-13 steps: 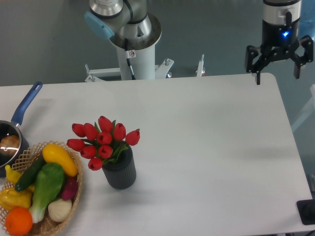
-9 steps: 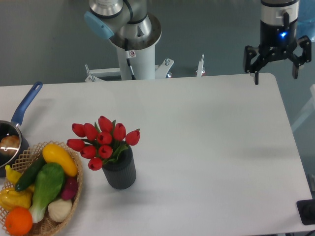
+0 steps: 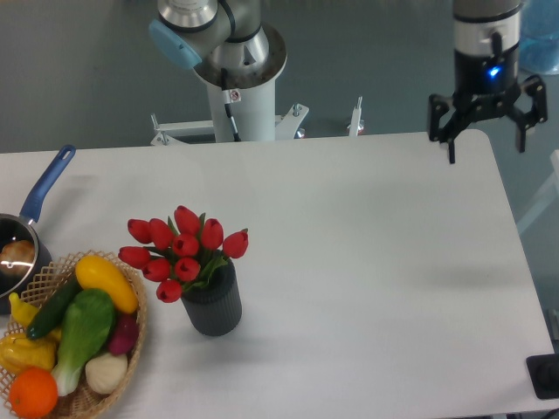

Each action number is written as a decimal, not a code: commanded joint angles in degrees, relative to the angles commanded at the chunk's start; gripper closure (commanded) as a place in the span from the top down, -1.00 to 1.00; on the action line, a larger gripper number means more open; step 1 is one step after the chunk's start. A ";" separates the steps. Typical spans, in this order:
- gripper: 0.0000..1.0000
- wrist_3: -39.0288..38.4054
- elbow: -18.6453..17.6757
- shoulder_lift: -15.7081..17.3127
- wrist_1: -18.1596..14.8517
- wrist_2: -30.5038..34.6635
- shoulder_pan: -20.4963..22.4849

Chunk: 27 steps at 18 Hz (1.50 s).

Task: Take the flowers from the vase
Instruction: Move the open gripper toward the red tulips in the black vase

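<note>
The flowers (image 3: 184, 250), a bunch of red tulip buds with green leaves, stand in the vase (image 3: 213, 305), a dark grey ribbed cylinder at the table's front left. My gripper (image 3: 486, 145) hangs far away over the table's back right corner, pointing down. It is open, its black fingers spread wide with nothing between them.
A wicker basket (image 3: 131, 345) of toy vegetables sits just left of the vase. A blue-handled pan (image 3: 26, 236) lies at the left edge. The arm's white base (image 3: 238, 83) stands behind the table's back edge.
The gripper has drifted slightly left and down over the back right corner. Flowers and vase have not moved.
</note>
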 joint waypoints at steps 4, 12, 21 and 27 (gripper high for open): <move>1.00 -0.26 -0.62 -0.09 0.09 -0.18 -1.49; 1.00 -5.79 -2.90 -0.70 -0.09 0.87 -6.68; 1.00 -3.70 -7.73 -0.44 0.18 -3.15 -13.62; 1.00 -1.50 -9.40 2.19 -4.90 -11.69 -13.98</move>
